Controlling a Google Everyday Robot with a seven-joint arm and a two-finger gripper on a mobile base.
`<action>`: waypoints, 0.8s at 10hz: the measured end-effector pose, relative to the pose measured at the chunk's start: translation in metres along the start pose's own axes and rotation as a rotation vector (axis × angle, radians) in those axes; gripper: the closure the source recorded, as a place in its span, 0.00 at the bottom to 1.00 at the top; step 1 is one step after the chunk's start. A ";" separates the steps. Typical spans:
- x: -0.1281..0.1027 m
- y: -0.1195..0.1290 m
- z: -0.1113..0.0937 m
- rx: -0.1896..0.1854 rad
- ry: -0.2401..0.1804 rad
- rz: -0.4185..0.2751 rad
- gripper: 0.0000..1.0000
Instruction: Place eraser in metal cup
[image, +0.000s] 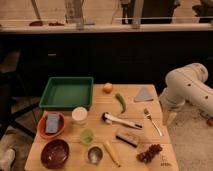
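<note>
The eraser (128, 137), a tan block with a dark face, lies flat on the wooden table (140, 107), right of centre and near the front. The metal cup (94, 154), small, shiny and dark inside, stands upright at the front edge, left of the eraser and about a hand's width from it. My white arm (187, 90) hangs beyond the table's right edge. My gripper (171, 118) points down beside that edge, open and holding nothing, well right of the eraser.
Between gripper and eraser lie a fork (152, 121) and dark grapes (149, 153). A white-handled brush (120, 121) lies just behind the eraser, and a yellow item (112, 152) lies beside the metal cup. A pale green cup (87, 136), white cup (79, 115), maroon bowl (55, 153) and green tray (66, 92) fill the left.
</note>
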 end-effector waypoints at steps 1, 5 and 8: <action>0.000 0.000 0.000 0.000 0.000 0.000 0.20; 0.000 0.000 0.000 0.000 0.000 0.001 0.20; 0.000 -0.003 0.003 0.021 -0.066 0.104 0.20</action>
